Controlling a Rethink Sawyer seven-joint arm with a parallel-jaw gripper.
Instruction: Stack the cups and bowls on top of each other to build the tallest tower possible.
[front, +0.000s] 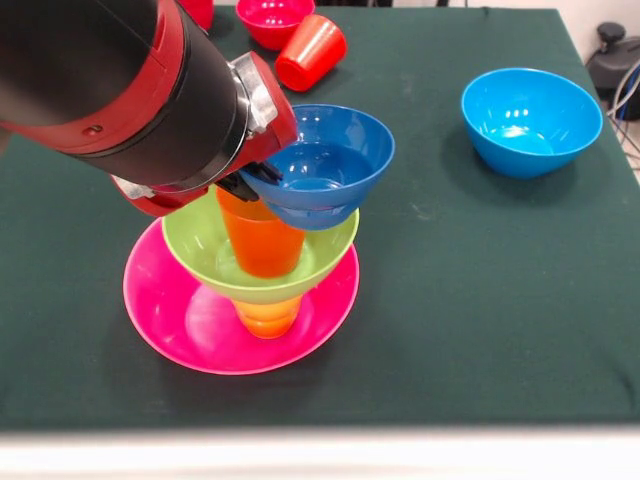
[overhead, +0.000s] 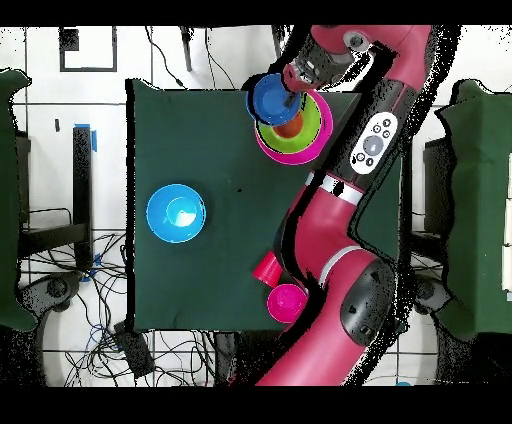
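We are seating the dark blue bowl (front: 325, 165), tilted in the air beside the orange cup (front: 262, 240) in the tower (front: 255, 270), our claw (front: 250, 180) pinching its rim; level it before releasing.

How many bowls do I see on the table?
5: pink bowl at the stack's bottom, green bowl above it, dark blue bowl in the claw, light blue bowl alone, red bowl at the far edge. The arm may hide others.

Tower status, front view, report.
Pincer at dark blue bowl rim, grip unclear. Bowl tilted in the air beside orange cup; green bowl, yellow cup, pink bowl below. Nothing in the way.
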